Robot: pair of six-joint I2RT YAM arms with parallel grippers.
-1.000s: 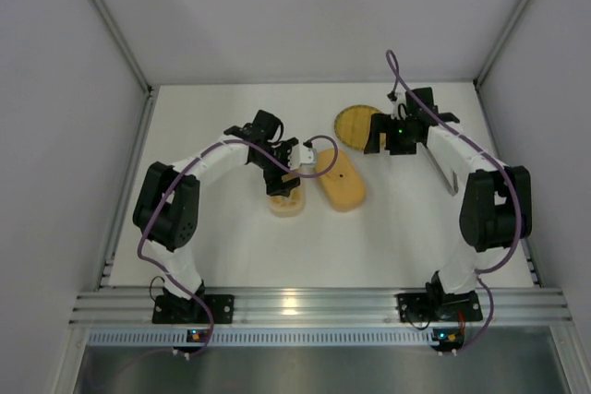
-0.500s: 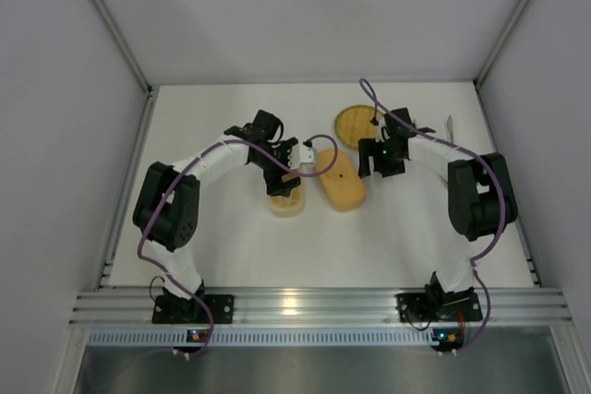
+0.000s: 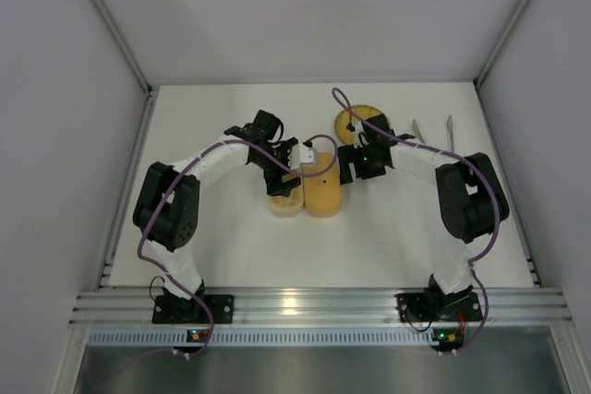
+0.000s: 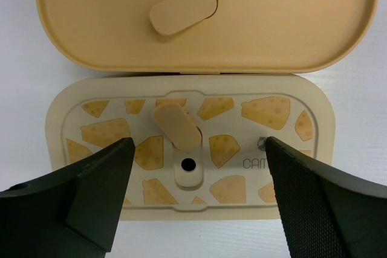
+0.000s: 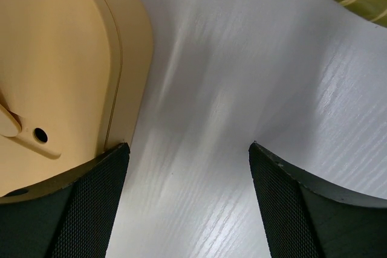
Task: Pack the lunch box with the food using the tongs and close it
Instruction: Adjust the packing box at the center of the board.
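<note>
The tan lunch box part point(image 3: 321, 189) lies on the counter point(image 3: 231, 246) with its long axis pointing away from the arm bases. One pale cheese-printed part point(image 4: 224, 149) is just beside it on the left. The right gripper point(image 5: 188, 146) is at its right edge, jaws spread and empty, so this arm is nearer. The left gripper point(image 4: 196, 143) hangs over the pale part, jaws spread. Beyond the tan part, to the right, is one woven plate point(image 3: 369, 114), and further right one tongs point(image 3: 450, 131). No food is visible.

The oval tan lid point(image 3: 321, 189) lies flat, with a small flap and a hole on top. The cream lunch box point(image 4: 236, 126) touches its left long edge, cheese-printed cover on. The slim silvery tongs point(image 3: 450, 132) lie well to the lid's right, farther back.
</note>
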